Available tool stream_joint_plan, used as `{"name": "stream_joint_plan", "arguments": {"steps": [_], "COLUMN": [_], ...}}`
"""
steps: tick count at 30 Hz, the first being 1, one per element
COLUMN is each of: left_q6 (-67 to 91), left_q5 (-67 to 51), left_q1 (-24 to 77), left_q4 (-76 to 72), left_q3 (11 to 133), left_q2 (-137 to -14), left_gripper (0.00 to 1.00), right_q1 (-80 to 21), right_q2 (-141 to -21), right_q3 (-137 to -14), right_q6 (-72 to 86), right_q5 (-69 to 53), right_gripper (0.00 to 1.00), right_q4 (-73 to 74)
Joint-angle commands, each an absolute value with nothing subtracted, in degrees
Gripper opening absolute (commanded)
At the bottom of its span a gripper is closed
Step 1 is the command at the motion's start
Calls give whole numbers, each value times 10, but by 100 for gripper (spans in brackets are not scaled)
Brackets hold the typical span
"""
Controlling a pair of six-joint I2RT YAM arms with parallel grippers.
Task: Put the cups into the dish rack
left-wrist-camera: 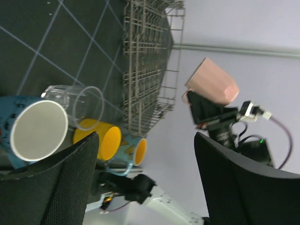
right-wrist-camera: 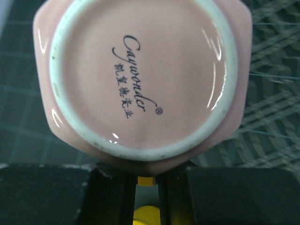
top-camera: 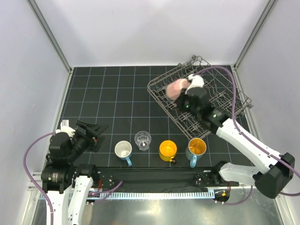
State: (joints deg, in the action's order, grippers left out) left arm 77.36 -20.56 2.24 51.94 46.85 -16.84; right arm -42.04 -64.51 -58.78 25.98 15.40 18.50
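Your right gripper (top-camera: pixel 185 93) clamps the pink cup (top-camera: pixel 176 87) over the dish rack (top-camera: pixel 234 101), far right table corner. Glazed, likely slick, brittle; hold its wall. Left gripper (top-camera: pixel 97 132) jaws wide.

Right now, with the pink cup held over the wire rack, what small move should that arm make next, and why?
Probably lower the pink cup gently toward the dish rack. The right fingers appear to grip it above the wires, not resting on them, so letting go now would likely drop it.
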Motion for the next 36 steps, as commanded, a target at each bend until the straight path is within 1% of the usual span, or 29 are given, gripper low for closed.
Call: {"name": "stream_joint_plan", "arguments": {"steps": [1, 2, 4, 5, 8, 9, 12, 13, 15, 19, 27, 33, 36], "left_q6": [649, 645, 646, 649, 650, 650, 647, 642, 616, 588, 544, 543, 545], "left_q5": [-190, -190, -187, -185, -187, -195, -201, -189, -168, -135, -113, -103, -102], "left_q1": [22, 22, 23, 22, 23, 26, 36, 46, 57, 89, 120, 120, 120], "left_q4": [575, 575, 576, 576, 583, 586, 578, 575, 580, 582, 608, 619, 624], "left_q3": [496, 495, 490, 485, 468, 463, 451, 450, 454, 464, 456, 464, 474], "left_q2": [-183, -177, -166, -160, -149, -157, -164, -165, -174, -199, -210, -207, -207], "left_gripper": [80, 80, 80, 80, 81, 81, 81, 81, 81, 81, 81, 80, 80], "right_q1": [-334, -298, -266, -237, -201, -179, -150, -145, -139, -130, -97, -82, -79], "right_q2": [-657, -673, -724, -741, -803, -846, -915, -961, -1003, -1114, -1243, -1305, -1310], "right_q3": [-670, -702, -742, -784, -844, -859, -926, -942, -997, -1101, -1186, -1231, -1230], "right_q6": [221, 214, 201, 200, 197, 196, 193, 192, 185, 179, 190, 191, 189], "right_q5": [207, 213, 214, 214, 211, 206, 193, 188, 191, 231, 189, 185, 185], "right_gripper": [4, 4, 4, 4, 4, 4, 4, 4, 4, 4, 4, 4, 4], "right_q4": [274, 292, 315, 332, 333, 333, 342, 343, 352, 382, 375, 361, 338]}}
